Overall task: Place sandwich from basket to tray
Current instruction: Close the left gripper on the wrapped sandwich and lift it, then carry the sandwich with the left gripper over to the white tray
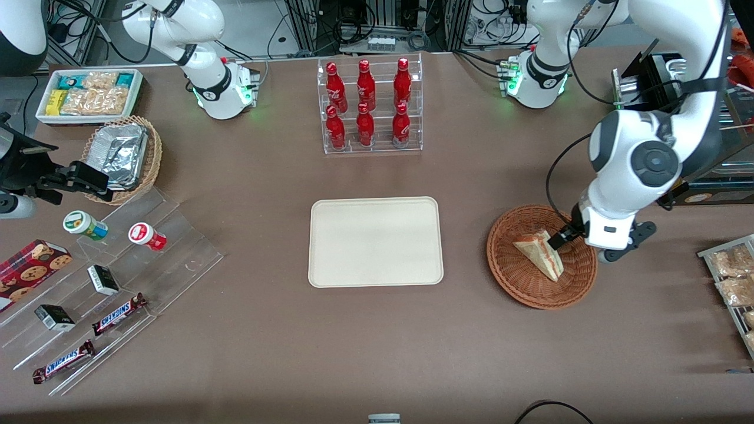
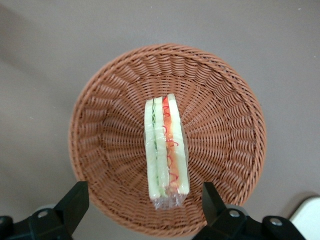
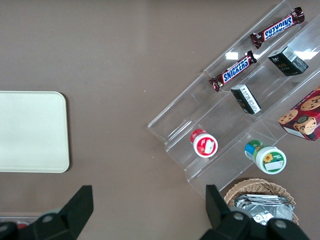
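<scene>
The bench [image 1: 247, 353] has a smooth, bare brown top. The basket [image 1: 518, 282] stands on it toward the working arm's end. The tray [image 1: 376, 241] lies flat at the bench centre, at 9 o'clock from the basket and well apart from it.

The sandwich [image 1: 539, 252] lies inside the basket, near its middle. In the front view its cut edge is up and its point is directed toward 10 o'clock. In the left wrist view the sandwich [image 2: 166, 150] shows its cut edge: pale bread, green filling and orange-red filling in parallel layers, under clear wrap. It rests on the basket [image 2: 225, 110] floor, clear of the wall.

The pincer [image 1: 558, 238] hangs over the basket, at the 1 o'clock side of the sandwich. In the left wrist view the pincer [image 2: 145, 212] is wide open. One finger [image 2: 75, 202] stands on each side of the near end of the sandwich, and neither touches it. The pincer holds nothing. How high the fingertips stand above the basket floor cannot be told.

A clear rack of red bottles [image 1: 370, 106] stands at 12 o'clock from the tray. A stepped clear stand with Snickers bars [image 1: 118, 312] lies toward the parked arm's end.
</scene>
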Tool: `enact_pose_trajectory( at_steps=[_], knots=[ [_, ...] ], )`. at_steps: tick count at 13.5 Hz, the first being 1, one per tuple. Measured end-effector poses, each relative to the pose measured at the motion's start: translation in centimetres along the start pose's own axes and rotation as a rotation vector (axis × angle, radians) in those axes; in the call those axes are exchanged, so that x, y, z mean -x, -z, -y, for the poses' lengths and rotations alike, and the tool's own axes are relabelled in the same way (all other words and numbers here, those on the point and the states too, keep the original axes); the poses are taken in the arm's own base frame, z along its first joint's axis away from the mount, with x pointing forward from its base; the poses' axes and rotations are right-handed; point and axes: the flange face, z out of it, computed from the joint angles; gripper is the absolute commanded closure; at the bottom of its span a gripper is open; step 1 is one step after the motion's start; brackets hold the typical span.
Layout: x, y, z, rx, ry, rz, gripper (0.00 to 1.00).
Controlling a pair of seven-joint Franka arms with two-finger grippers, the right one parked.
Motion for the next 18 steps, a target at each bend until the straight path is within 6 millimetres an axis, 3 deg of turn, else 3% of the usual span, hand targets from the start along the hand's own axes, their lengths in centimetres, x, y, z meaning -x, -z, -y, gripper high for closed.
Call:
enact_pose_trajectory(
  at_steps=[3, 8, 9, 10, 12, 13, 18],
  knots=[
    [1.8, -3.8, 0.2, 0.037, 0.024, -0.021, 0.0],
    [3.3, -6.5, -0.9, 0.03, 0.018, -0.006, 0.01],
    [3.5, -6.9, -1.0, 0.024, 0.016, -0.005, 0.13],
    [3.5, -7.2, -1.0, 0.024, 0.019, -0.006, 0.34],
    [3.5, -7.8, -1.1, 0.026, 0.03, -0.005, 0.94],
    [3.5, -8.1, -1.1, 0.024, 0.033, -0.004, 1.0],
    [2.9, -7.3, -1.5, 0.027, 0.028, -0.023, 1.0]
  ],
)
